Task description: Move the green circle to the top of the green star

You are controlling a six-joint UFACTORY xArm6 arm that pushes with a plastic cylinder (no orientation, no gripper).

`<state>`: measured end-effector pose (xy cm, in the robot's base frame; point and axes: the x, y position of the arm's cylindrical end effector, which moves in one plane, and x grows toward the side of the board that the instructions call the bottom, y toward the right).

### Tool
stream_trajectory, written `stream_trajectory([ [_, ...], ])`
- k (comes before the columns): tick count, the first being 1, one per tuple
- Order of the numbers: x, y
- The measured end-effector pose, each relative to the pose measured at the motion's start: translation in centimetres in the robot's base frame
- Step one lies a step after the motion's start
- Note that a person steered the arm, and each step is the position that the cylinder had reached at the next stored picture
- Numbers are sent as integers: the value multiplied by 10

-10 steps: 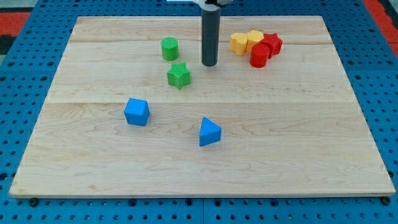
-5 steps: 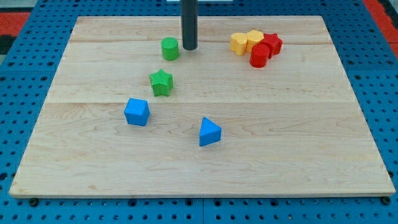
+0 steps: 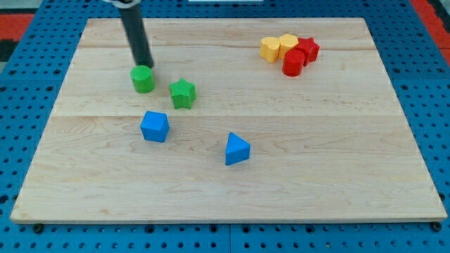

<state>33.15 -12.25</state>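
Green circle [image 3: 143,79] just left of green star [image 3: 183,93], apart, with my tip [image 3: 148,66] touching its top edge; no fingers, 1 bare rod.

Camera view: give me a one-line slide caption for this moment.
My tip touches the top edge of the green circle, which sits left of the green star, slightly higher.
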Motion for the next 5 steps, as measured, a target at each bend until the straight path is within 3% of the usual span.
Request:
stream_trajectory([
  [1,13,13],
  [3,-18,-82],
  [4,12,-117],
  [5,37,-85],
])
